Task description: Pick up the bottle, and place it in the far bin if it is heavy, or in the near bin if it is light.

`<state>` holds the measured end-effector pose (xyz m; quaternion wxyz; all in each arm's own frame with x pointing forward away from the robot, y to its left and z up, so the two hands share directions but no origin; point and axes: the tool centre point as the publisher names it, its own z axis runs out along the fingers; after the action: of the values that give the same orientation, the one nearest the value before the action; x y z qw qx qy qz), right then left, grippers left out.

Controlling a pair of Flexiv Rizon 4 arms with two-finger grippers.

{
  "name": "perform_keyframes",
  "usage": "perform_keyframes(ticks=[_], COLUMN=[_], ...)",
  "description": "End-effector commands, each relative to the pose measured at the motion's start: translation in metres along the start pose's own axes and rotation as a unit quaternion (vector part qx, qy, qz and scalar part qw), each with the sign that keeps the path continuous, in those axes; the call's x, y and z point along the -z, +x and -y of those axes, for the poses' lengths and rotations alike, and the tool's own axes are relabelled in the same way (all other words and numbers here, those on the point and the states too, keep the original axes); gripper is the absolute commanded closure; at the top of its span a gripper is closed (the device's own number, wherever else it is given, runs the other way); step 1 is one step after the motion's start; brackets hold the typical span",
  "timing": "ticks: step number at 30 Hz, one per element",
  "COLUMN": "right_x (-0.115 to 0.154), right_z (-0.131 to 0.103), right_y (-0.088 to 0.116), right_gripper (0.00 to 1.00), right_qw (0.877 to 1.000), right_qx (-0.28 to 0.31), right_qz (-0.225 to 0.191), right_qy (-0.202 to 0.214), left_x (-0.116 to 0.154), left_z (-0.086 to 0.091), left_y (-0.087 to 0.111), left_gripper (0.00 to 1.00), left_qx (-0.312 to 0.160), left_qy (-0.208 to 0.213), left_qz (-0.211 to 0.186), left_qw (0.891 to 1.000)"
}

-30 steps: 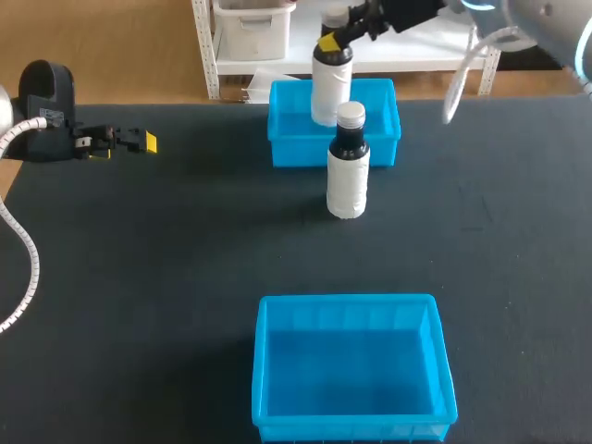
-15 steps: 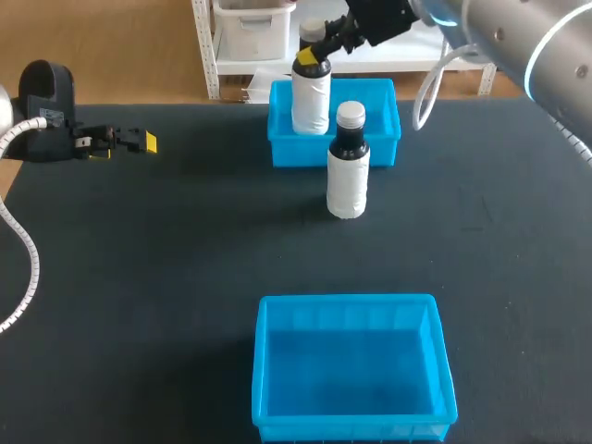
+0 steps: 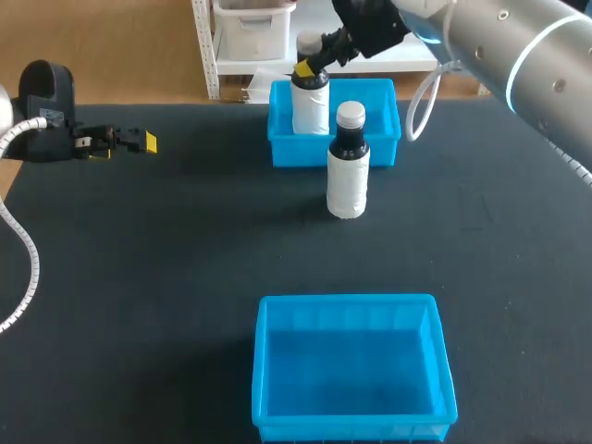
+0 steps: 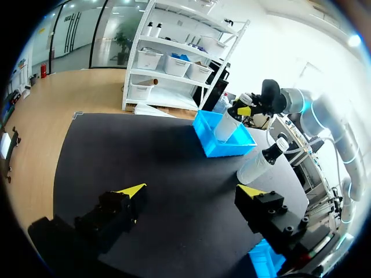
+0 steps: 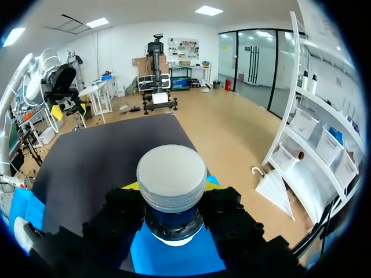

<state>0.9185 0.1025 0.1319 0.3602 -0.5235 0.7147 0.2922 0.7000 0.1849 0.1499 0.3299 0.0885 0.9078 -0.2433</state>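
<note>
A white bottle with a dark neck and pale cap (image 3: 310, 106) stands upright in the left part of the far blue bin (image 3: 296, 148). My right gripper (image 3: 310, 67) is shut on its neck from above. In the right wrist view the cap (image 5: 171, 176) fills the space between the right gripper's (image 5: 171, 190) fingers, blue bin (image 5: 174, 258) below. A second, similar bottle (image 3: 349, 166) stands on the table just in front of that bin. The near blue bin (image 3: 351, 302) holds nothing. My left gripper (image 3: 139, 141) hangs open at the table's left edge, seen also in its own view (image 4: 191, 191).
The black table top (image 3: 166, 277) runs between the two bins and out to both sides. The left wrist view shows the held bottle (image 4: 227, 124), the far bin (image 4: 223, 145) and the standing bottle (image 4: 258, 165) well ahead of my left gripper.
My right gripper has carried the bottle leftward and a little downward, from over the far bin's middle into its left part. The left arm and the standing bottle stayed put.
</note>
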Motion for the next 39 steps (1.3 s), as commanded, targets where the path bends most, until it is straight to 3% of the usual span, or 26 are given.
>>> perform_keyframes(ticks=[1,19,20,21,22,28,39], right_x=[-0.006,-0.013,-0.013,-0.013,-0.013,0.002,0.075], right_z=[0.010,0.005,0.004,0.004,0.004,0.006,0.008], right_y=[-0.003,0.009,0.010,0.010,0.010,0.014,0.043], right_gripper=[1.00,1.00,0.78,0.19,0.00,0.00,0.00], right_qw=[0.997,0.996,0.996,0.996,0.995,0.996,0.999], right_qx=[-0.001,-0.002,-0.003,-0.005,-0.007,-0.016,-0.035], right_qz=[-0.004,-0.013,-0.017,-0.020,-0.021,-0.024,-0.023], right_qy=[-0.077,-0.091,-0.092,-0.092,-0.092,-0.087,-0.030], left_x=[0.000,0.000,0.000,0.000,0.000,0.000,0.000], left_z=[0.000,0.000,0.000,0.000,0.000,0.000,0.000], left_y=[0.000,0.000,0.000,0.000,0.000,0.000,0.000], left_gripper=[0.00,0.00,0.00,0.00,0.00,0.00,0.00], left_qx=[0.000,0.000,0.000,0.000,0.000,0.000,0.000], left_qy=[0.000,0.000,0.000,0.000,0.000,0.000,0.000], left_qz=[0.000,0.000,0.000,0.000,0.000,0.000,0.000], left_qw=[1.000,1.000,1.000,1.000,1.000,1.000,1.000])
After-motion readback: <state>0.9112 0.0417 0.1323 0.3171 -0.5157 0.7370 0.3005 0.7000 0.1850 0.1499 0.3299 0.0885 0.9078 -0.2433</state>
